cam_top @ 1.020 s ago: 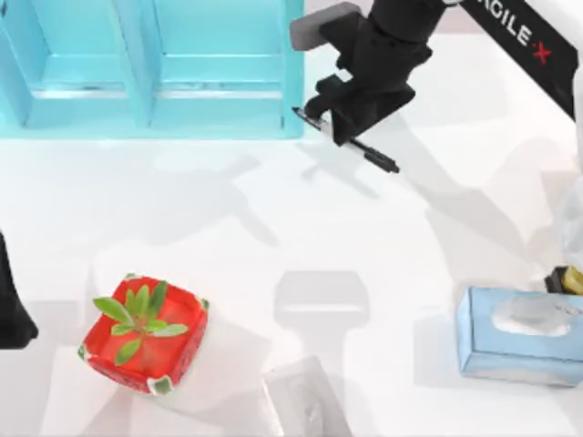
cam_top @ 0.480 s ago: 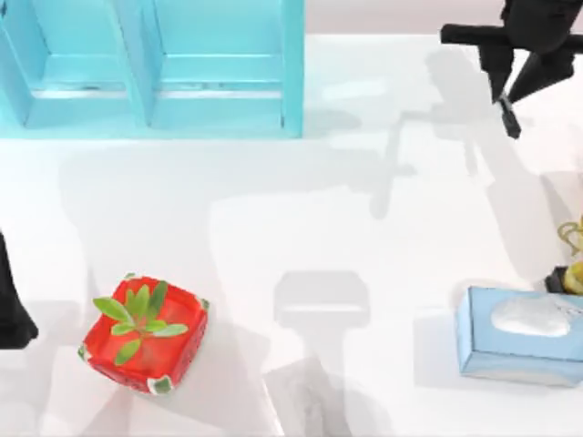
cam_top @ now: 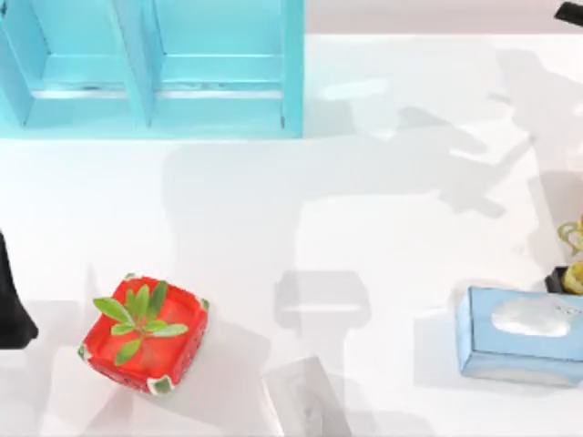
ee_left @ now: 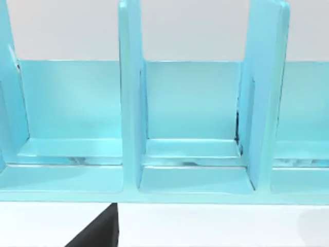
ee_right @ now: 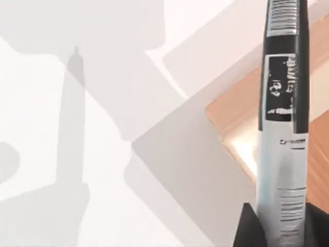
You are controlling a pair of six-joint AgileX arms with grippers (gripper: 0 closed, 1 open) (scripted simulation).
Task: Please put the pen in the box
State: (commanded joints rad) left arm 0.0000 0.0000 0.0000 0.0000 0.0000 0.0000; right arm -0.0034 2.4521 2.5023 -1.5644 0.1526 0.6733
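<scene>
The pen (ee_right: pixel 285 103), black with a silver-grey band, stands close in the right wrist view. My right gripper (ee_right: pixel 280 229) is shut on its lower end, over the corner of a brown object. A sliver of the right arm (cam_top: pixel 574 11) shows at the top view's far right corner. The turquoise box (cam_top: pixel 291 64) stands at the back left, its compartments open, far from the pen. In the left wrist view the box's dividers (ee_left: pixel 131 103) face the camera. My left arm (cam_top: pixel 11 300) is parked at the left edge.
A red dish with a green plant (cam_top: pixel 144 332) sits front left. A pale blue tissue box (cam_top: pixel 521 335) lies front right, with a yellow object (cam_top: pixel 572 259) behind it at the right edge. A pale grey block (cam_top: pixel 301 401) sits at the front middle.
The right arm has carried the pen from beside the box's right wall up and to the right, nearly out of the top view. The left arm has not moved.
</scene>
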